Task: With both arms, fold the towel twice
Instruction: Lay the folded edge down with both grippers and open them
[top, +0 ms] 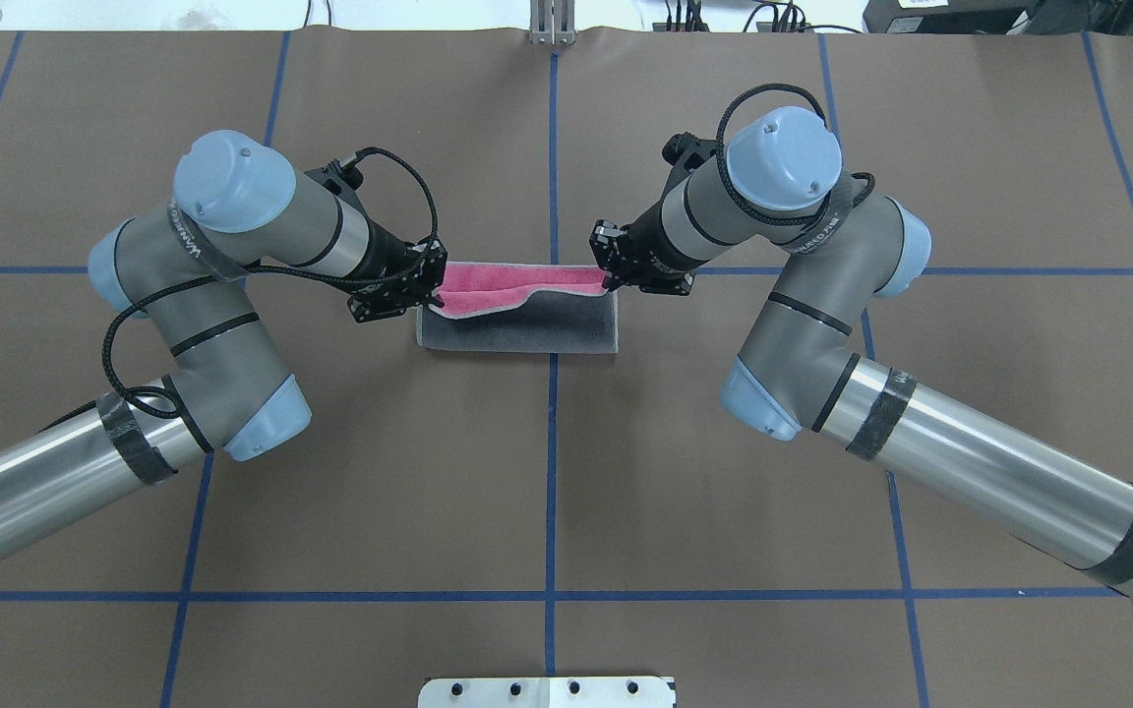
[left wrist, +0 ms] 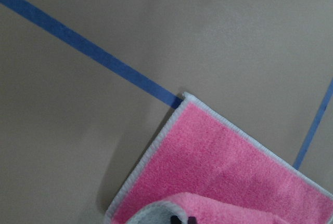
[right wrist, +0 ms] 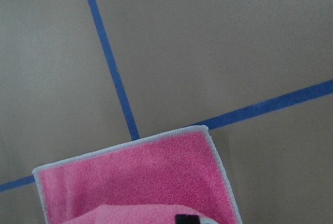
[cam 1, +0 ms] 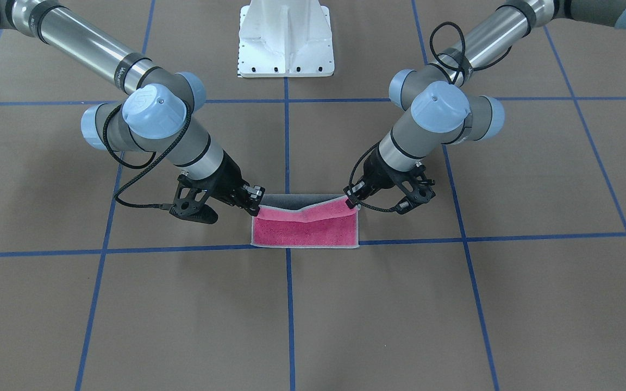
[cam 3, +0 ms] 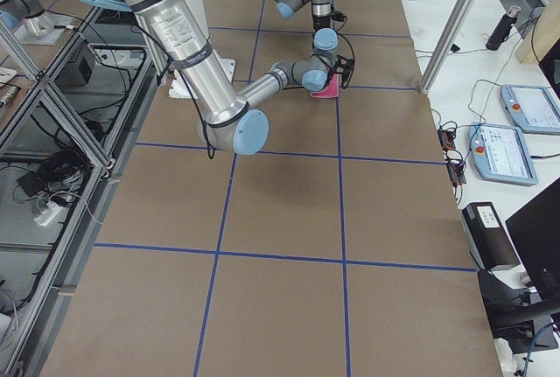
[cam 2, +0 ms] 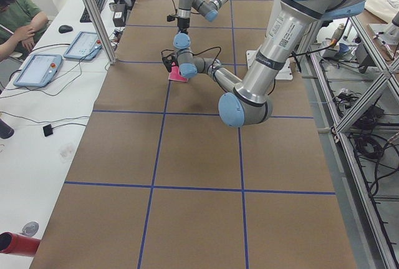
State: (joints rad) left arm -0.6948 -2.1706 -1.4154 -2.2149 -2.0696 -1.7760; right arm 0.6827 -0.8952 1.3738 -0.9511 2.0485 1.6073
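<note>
The towel's (top: 527, 329) robot-side edge is pinched at its corners by the left gripper (top: 429, 290) and right gripper (top: 610, 273), each clamped on it, and is held raised with the grey underside shown. The far half is seen flat at mid-table, pink up. The first fold is judged half made, and the second is not begun. The brown table (top: 547, 492) is gridded with blue tape (top: 551, 442). Beyond it, a desk (cam 2: 37, 113) with tablets (cam 2: 37, 69) is seen.

we can't read anything for sure. white lettering on the black bands (top: 190, 239) of the left arm (top: 208, 329) and right arm (top: 807, 329) is blurred; the sticker (cam 2: 284, 32) is too small.
</note>
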